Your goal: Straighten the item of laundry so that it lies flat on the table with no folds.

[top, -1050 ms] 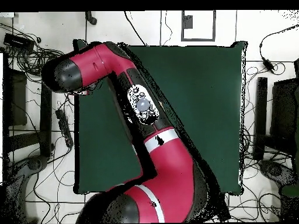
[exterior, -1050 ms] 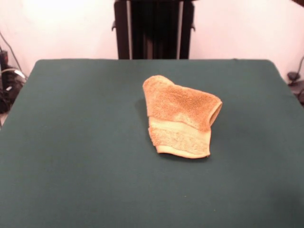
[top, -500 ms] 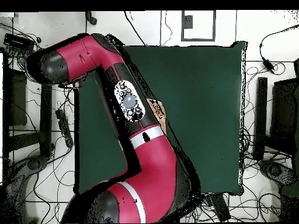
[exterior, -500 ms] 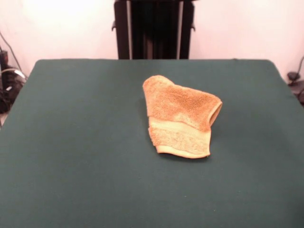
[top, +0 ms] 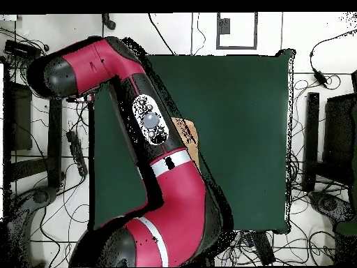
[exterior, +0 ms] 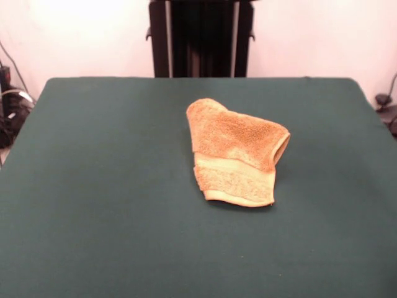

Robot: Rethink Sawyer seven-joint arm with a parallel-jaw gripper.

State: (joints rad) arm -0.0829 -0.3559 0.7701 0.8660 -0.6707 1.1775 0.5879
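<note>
Dark green tabletop (exterior: pixel 93 186) carries the folded washcloth (exterior: pixel 236 152) centrally; with the end effector out of sight, grasp its upper flap's 3 o'clock edge.

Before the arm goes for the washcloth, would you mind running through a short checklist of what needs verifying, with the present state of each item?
1. Washcloth lies flat with no folds: not ok. Its fuzzy upper layer is doubled over the banded part, with an open loop at one side.
2. Washcloth fully on the table, well away from every edge: ok.
3. Table around the cloth free of other things: ok in the front view.
4. Hand located and its state known: cannot tell. Neither view shows it.
5. Arm clear of the cloth: cannot tell. In the overhead view it crosses above the table and covers most of the cloth.
6. Hemmed edge exposed for a grasp: ok, it faces the front camera.
</note>
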